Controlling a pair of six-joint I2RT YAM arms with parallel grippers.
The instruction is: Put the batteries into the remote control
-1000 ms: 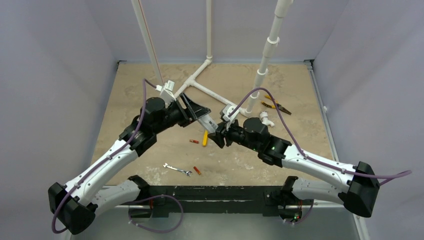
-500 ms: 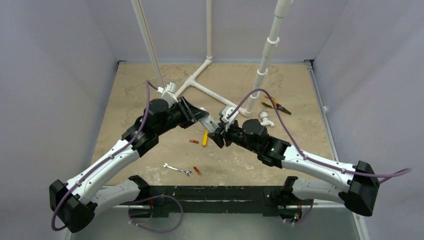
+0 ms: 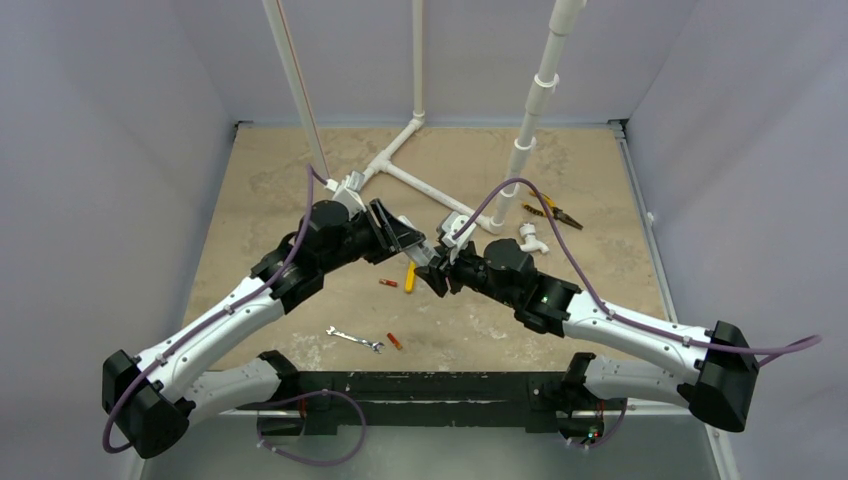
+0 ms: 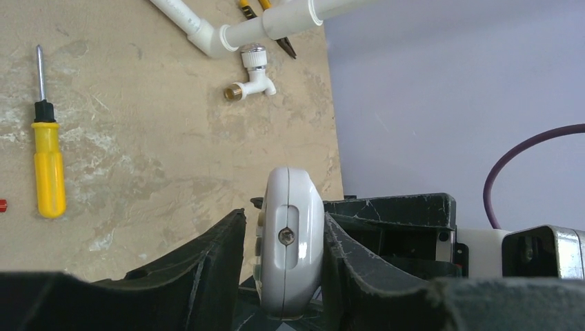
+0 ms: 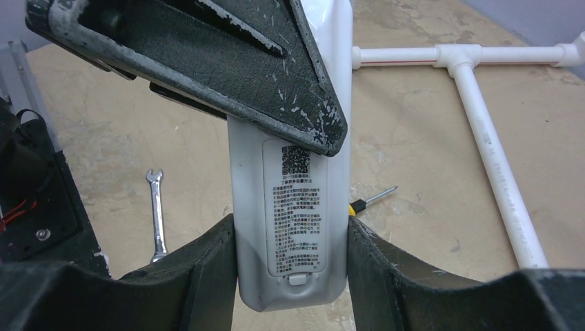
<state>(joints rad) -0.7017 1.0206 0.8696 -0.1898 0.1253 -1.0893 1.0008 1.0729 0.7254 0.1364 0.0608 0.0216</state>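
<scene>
The white remote control (image 3: 425, 253) hangs above the table between both grippers; its labelled back and battery-cover latch show in the right wrist view (image 5: 290, 207). My right gripper (image 3: 437, 272) (image 5: 290, 224) is shut on its lower end. My left gripper (image 3: 410, 240) (image 4: 284, 215) straddles the other end (image 4: 290, 241): one finger touches the back, and the other stands a narrow gap off the button side. Two orange-red batteries lie on the table, one (image 3: 387, 283) by the screwdriver and one (image 3: 395, 341) nearer the front.
A yellow-handled screwdriver (image 3: 409, 275) (image 4: 48, 172) lies under the grippers. A silver wrench (image 3: 355, 339) (image 5: 157, 214) lies front left. A white PVC pipe frame (image 3: 400, 165), a white tap (image 3: 533, 237) and pliers (image 3: 550, 210) are at the back right.
My left arm has lowered its gripper a little and partly closed it around the remote. The right gripper has stayed put on the remote.
</scene>
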